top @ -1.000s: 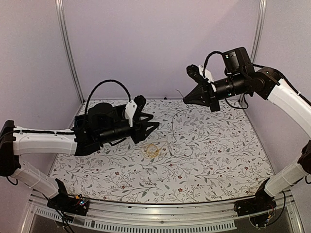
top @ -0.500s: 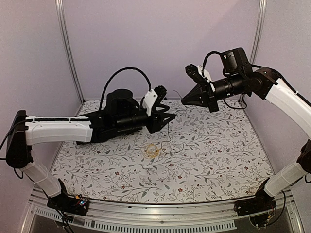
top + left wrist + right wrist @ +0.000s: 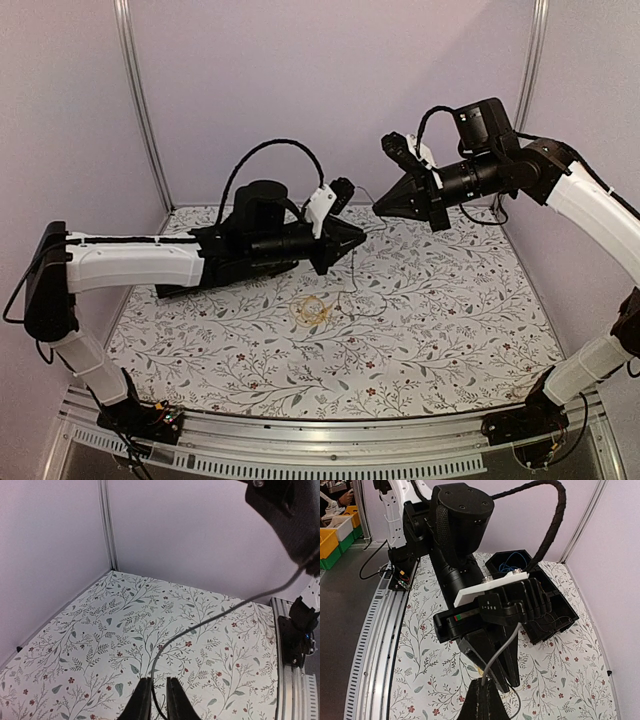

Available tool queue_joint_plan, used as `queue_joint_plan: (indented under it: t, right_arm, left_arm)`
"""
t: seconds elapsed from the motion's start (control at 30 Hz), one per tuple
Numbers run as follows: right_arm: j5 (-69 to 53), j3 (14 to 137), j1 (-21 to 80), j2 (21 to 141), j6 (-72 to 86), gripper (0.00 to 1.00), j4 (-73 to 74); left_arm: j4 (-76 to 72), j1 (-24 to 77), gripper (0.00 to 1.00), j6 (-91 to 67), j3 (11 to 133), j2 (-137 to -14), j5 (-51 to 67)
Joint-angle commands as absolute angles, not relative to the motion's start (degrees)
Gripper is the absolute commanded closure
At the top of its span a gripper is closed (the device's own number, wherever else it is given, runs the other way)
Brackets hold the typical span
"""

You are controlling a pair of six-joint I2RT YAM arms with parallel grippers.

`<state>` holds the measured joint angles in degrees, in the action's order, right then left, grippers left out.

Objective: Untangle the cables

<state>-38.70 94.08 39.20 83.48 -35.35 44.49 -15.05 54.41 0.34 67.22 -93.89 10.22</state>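
The floral table (image 3: 450,340) takes up most of the shot, and both arms hang over its far half with their tips nearly meeting. The right gripper (image 3: 379,207) is clamped tight on a thin grey cable (image 3: 210,617). From there the cable slants down-left a short way into the left gripper (image 3: 357,238). Its fingers sit narrow around the cable, but tbh I can't tell if they actually pinch it. Past that it drops to the cloth in a loose loop. A small yellow cable (image 3: 313,310) lies coiled flat on the table below the left gripper, touching neither gripper.
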Motion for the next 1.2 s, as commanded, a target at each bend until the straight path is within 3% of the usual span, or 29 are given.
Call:
queue_joint_plan:
  t: [0.0,0.17,0.2,0.27,0.33,0.7,0.87,1.07,1.13,1.17]
  right_arm:
    - [-39.15,93.36,38.94,82.65,-35.25,1.0,43.16]
    - [-38.31,91.33,38.94,81.35,-35.29,1.0,42.04]
    - [-38.2,91.02,38.94,81.02,-35.26,1.0,41.75]
    - [-37.84,90.79,38.93,80.62,-35.24,1.0,41.57]
    - [-37.53,90.87,38.94,80.51,-35.33,1.0,41.59]
    - [-37.09,91.1,38.94,80.68,-35.51,1.0,41.22]
    - [-36.84,90.74,38.94,80.67,-35.6,1.0,41.07]
    - [-33.79,86.82,38.94,79.97,-35.91,1.0,39.94]
    - [-32.9,83.29,38.94,79.02,-37.06,0.93,39.67]
    - [-32.61,80.71,38.94,77.88,-38.2,0.81,39.46]
  left_arm:
    - [-13.93,53.33,0.95,-1.18,69.78,-95.65,12.36]
    - [-14.32,52.26,0.99,-2.13,70.68,-95.72,13.62]
    - [-14.25,51.93,0.94,-2.31,70.93,-95.81,14.63]
    - [-13.82,51.58,0.73,-2.82,71.81,-96.32,17.06]
    - [-13.02,51.55,0.66,-2.9,72.84,-97.2,18.82]
    - [-11.02,51.57,0.77,-2.68,75.67,-100.71,23.0]
    - [-11.64,51.42,0.94,-2.26,75.31,-100.27,22.83]
    - [-13.42,50.14,1.0,-2.86,74.64,-98.01,21.23]
    - [-12.82,48.76,1.0,-3.28,75.46,-96.93,20.15]
    - [-12.73,47.9,1.0,-3.6,75.98,-96.4,19.67]
